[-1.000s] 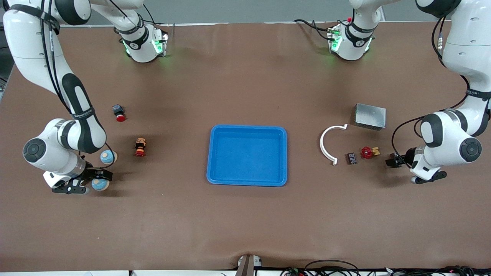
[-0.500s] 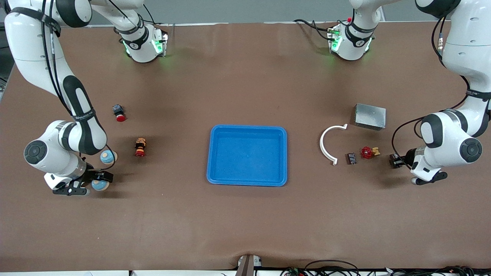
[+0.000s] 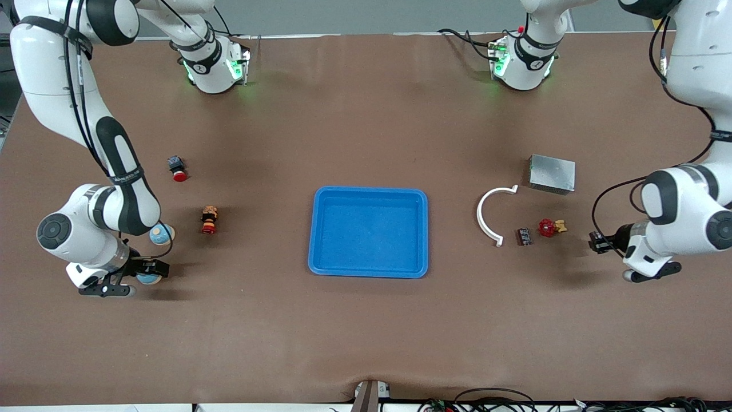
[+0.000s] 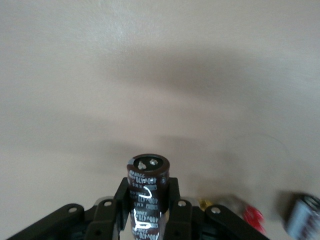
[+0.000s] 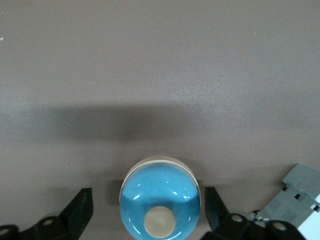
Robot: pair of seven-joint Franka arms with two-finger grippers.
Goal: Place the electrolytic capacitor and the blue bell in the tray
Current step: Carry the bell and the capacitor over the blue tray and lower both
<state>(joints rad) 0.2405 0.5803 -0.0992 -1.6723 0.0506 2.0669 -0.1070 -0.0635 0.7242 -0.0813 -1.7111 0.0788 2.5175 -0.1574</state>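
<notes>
Right gripper [image 5: 160,212] sits low at the right arm's end of the bench, fingers [image 5: 80,207] wide apart around the blue bell [image 5: 161,200], not touching. Left gripper [image 4: 148,207] fingers clamp the electrolytic capacitor [image 4: 147,192] near the opposite end. The tray [image 3: 320,252] lies mid-bench

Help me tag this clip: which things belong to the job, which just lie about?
Job: tray; electrolytic capacitor in left gripper; blue bell inside open right gripper.
Idle: second bell, red button, figure, white arc, grey box, dark chip, red knob.
</notes>
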